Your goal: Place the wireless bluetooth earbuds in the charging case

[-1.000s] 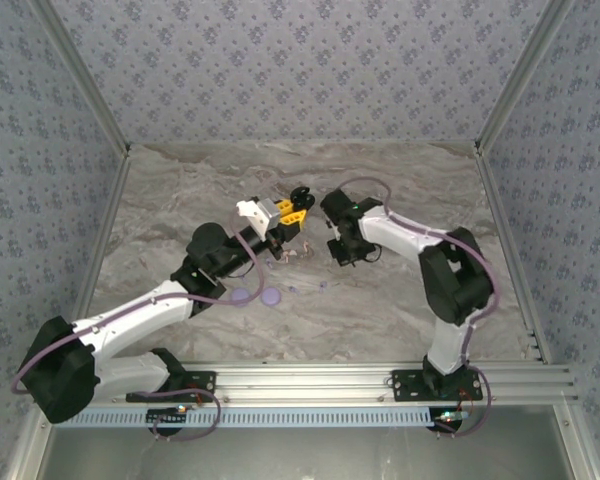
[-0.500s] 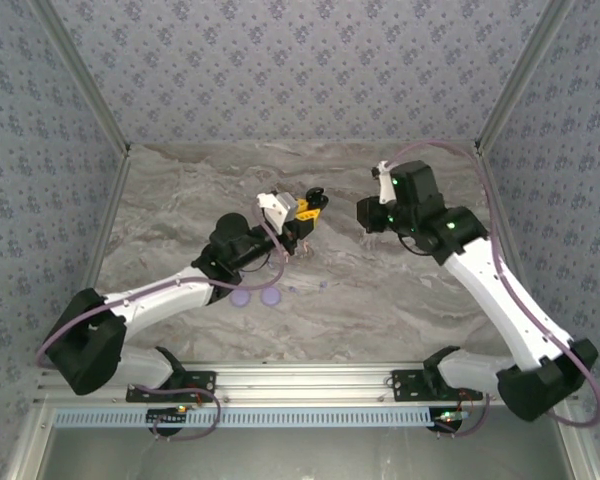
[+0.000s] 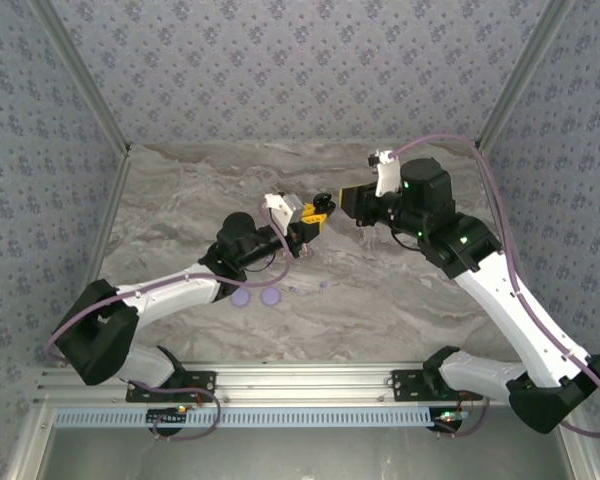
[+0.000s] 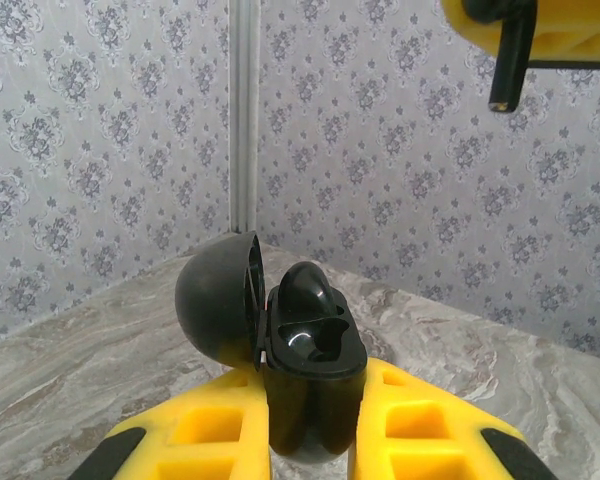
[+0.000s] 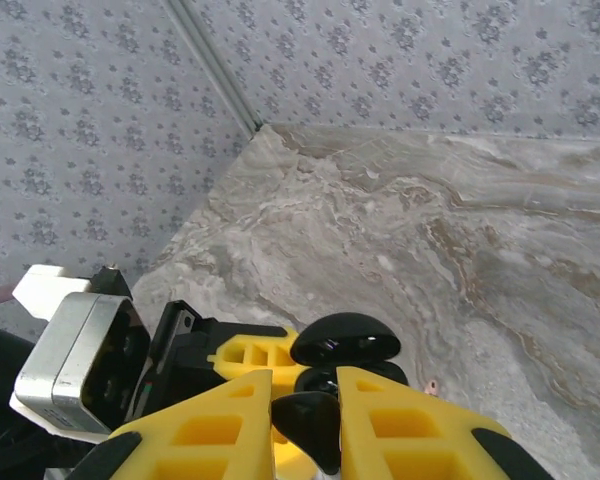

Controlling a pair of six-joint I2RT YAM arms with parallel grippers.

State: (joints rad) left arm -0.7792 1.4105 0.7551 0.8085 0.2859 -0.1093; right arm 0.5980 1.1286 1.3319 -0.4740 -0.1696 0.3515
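The left tool (image 3: 316,212) pinches the open black charging case (image 4: 315,345) above the desk (image 3: 400,310). Just to its right, the right tool (image 3: 358,203) pinches a black earbud (image 5: 305,418).

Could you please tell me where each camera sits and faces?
Top external: above and behind, looking down on the table; left arm and right arm show.
Left wrist: on its arm, facing a wall corner; left claw holds the open charging case.
Right wrist: on its arm, facing the left claw; right claw grips a black earbud.
Both wrist views share the charging case.
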